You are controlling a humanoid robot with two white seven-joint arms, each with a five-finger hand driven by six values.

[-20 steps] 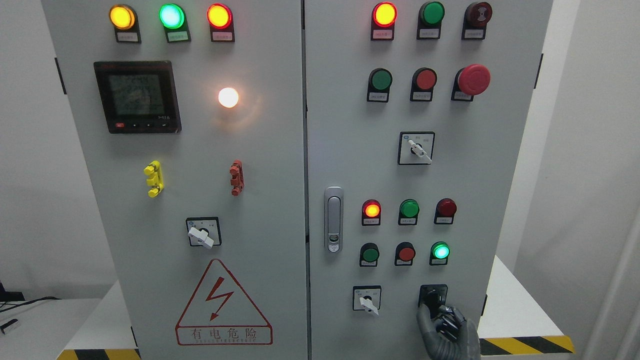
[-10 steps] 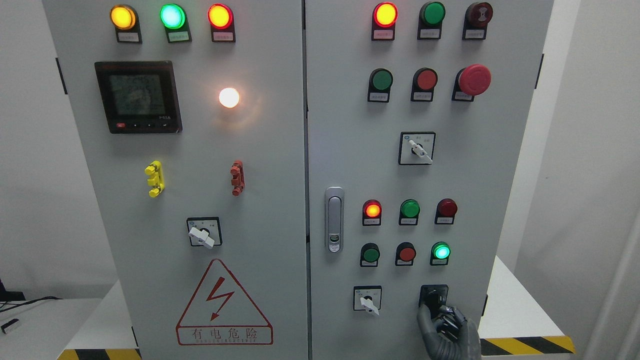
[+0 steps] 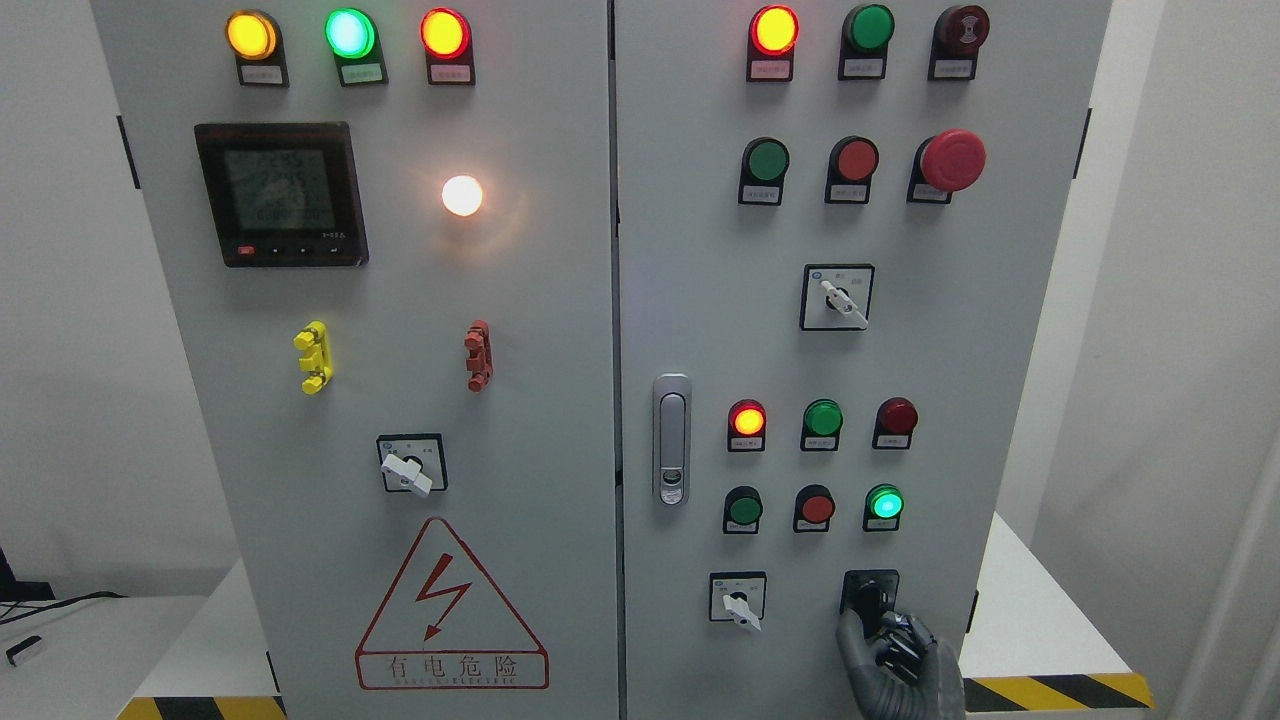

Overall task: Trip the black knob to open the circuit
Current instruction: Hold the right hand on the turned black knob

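The black knob (image 3: 868,594) sits on a black square plate at the lower right of the grey cabinet's right door (image 3: 700,300). My right hand (image 3: 885,635), in a grey glove, rises from the bottom edge. Its fingers are curled on the knob's lower part, the thumb (image 3: 848,632) on its left side. The hand hides the knob's lower half. My left arm does not show.
A white selector switch (image 3: 738,600) is left of the knob, with lamps and push buttons above, one green lamp (image 3: 884,502) lit. A door latch (image 3: 671,440) stands mid-cabinet. A white stand with a yellow-black stripe (image 3: 1050,690) lies lower right.
The whole picture has shifted a few pixels to the right. My right hand stays on the black knob, with no clear turn visible.
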